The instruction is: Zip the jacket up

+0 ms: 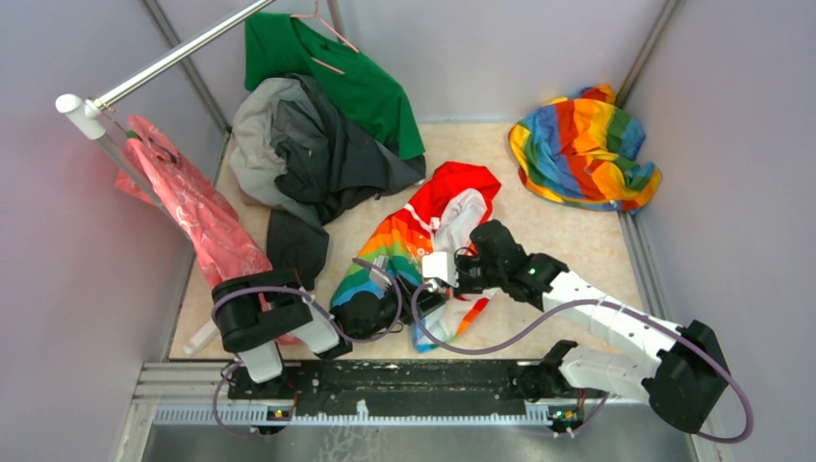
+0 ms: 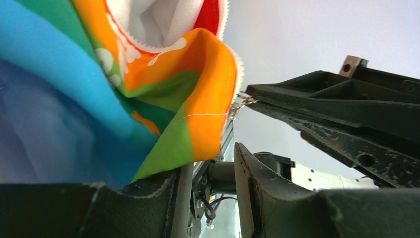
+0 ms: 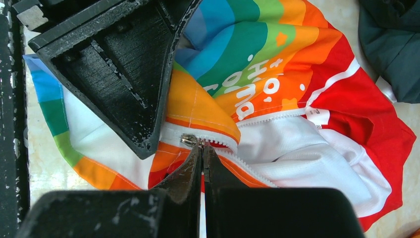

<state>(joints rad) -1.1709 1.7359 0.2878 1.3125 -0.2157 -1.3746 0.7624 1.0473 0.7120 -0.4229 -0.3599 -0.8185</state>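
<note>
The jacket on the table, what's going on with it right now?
Both arms are working on the crumpled jacket. The right gripper is shut on the zipper pull at the bottom of the front opening, and the left gripper stands open around the hem beside it. The zipper teeth above the pull are apart, so zipping has not started.

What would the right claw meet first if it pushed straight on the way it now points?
Most likely the jacket. The right claw is shut on the zipper pull; straight on lies the jacket's folded orange edge, apparently just beyond the tips, though depth is hard to judge.
</note>
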